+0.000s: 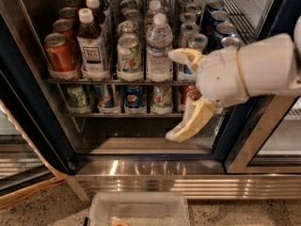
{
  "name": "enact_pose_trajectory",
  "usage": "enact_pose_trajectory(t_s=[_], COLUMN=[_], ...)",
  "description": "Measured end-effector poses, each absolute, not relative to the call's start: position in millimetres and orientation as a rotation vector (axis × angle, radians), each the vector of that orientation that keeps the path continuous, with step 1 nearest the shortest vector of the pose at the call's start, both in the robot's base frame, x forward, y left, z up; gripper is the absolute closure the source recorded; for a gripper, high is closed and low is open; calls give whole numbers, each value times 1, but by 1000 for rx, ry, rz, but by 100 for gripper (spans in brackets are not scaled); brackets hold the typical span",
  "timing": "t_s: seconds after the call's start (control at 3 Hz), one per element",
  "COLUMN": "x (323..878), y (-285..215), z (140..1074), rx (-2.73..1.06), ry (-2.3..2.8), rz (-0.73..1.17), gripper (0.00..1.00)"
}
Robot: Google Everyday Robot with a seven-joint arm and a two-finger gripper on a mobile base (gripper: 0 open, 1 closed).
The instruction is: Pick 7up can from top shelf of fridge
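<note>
7up can (pixel 129 55) stands left of the end effector (pixel 173 95), whose fingers gape wide, holding nothing, before the fridge (pixel 141 169). The can sits at the near edge of the top shelf (pixel 113 81), between a tea bottle (pixel 91 46) and a water bottle (pixel 159 51).

The top shelf (pixel 113 81) carries a red can (pixel 59 53), tea bottle (pixel 91 44), 7up can (pixel 129 55) and water bottle (pixel 159 48). The gripper (pixel 171 96) is spread wide in front.
</note>
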State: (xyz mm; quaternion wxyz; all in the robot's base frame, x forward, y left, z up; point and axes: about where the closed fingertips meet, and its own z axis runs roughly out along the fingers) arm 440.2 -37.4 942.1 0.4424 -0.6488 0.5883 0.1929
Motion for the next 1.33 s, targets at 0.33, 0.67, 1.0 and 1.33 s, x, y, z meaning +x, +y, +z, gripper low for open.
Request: enact_pose_trajectory(t_s=[0.33,0.67,1.0,1.33], x=[420,422,434,455], y=[6,43,65,68], z=[935,929,928,927], rx=[-1499,-1344,-1213,-1099], ry=[1397,1390,1440,1501], rz=[495,513,465,393], gripper=[0,0,0,0])
